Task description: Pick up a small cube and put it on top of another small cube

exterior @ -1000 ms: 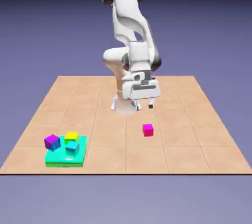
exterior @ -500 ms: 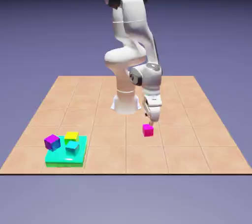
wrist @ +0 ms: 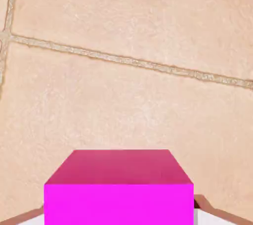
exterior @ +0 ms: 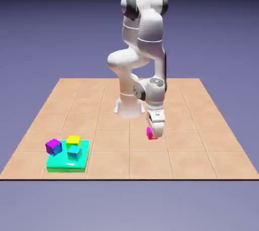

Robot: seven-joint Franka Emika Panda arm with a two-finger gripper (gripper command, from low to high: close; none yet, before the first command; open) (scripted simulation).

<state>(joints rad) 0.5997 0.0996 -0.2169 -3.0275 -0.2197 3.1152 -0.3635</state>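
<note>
arm: bent over at the top, forearm (exterior: 160,65) dropping steeply toward the table (exterior: 202,149)
gripper (exterior: 155,135): low over the tiles, pointing down, closed around the magenta cube (wrist: 119,204), a side of it against each finger
magenta cube: at tile level, toward the exterior view's right, partly hidden by the hand
green block (exterior: 68,168): well apart, exterior view's left
</note>
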